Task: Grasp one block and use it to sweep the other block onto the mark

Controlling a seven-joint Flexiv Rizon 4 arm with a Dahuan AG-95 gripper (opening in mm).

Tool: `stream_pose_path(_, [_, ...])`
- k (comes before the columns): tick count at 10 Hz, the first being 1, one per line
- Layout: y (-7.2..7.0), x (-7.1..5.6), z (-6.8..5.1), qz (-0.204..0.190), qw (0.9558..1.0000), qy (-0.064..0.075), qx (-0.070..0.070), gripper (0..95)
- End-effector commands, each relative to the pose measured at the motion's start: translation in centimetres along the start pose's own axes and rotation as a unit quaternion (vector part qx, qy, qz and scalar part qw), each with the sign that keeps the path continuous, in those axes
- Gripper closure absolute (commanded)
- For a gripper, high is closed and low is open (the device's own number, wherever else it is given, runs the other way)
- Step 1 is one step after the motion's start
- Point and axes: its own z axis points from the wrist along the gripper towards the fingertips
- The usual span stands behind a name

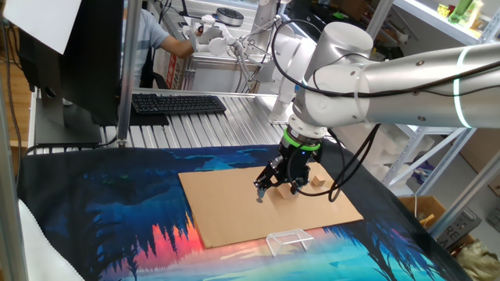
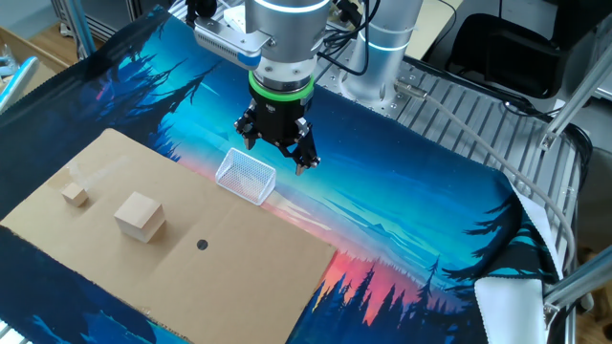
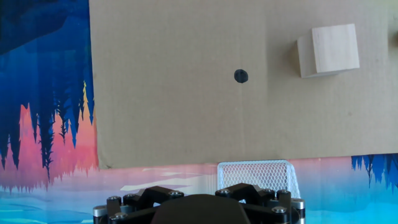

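1. the claw (image 2: pixel 278 153) is seen hanging in the air above the surface (image 2: pixel 402 220), over the blue and pink picture cloth (image 2: pixel 411 239).
2. nothing is held in the claw. its fingers are wide open.
3. a brown cardboard sheet (image 2: pixel 239 277) is laid flat on the cloth.
4. the small block (image 2: pixel 75 195) is found on the cardboard, near the sheet's far corner from the claw.
5. the big block (image 2: pixel 140 216) is set on the cardboard too, near the small block but not touching it.
6. the mark (image 2: pixel 202 244), a tiny dark dot, is drawn on the cardboard. it is seen beside the big block, with bare cardboard between them.
7. in the hand view the mark (image 3: pixel 240 76) is shown to the left of the big block (image 3: pixel 328 50).
8. a clear plastic frame (image 2: pixel 246 176) is placed at the edge of the cardboard, just under the claw.
9. a black keyboard (image 1: pixel 178 103) is seen far behind the cloth.
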Motion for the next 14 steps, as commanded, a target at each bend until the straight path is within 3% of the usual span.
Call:
stream_pose_path(1, [0.0,0.0,0.0,0.177,0.9834,0.019,0.036,95.0])
stream_pose_path(9, [-0.2,-0.1,0.1,0.182,0.9826,0.018,0.033,95.0])
stream_pose_path(11, [-1.0,-0.7,0.2,0.204,0.9783,0.022,0.029,95.0])
stream_pose_path(14, [-2.8,-2.0,0.4,0.232,0.9722,0.017,0.030,95.0])
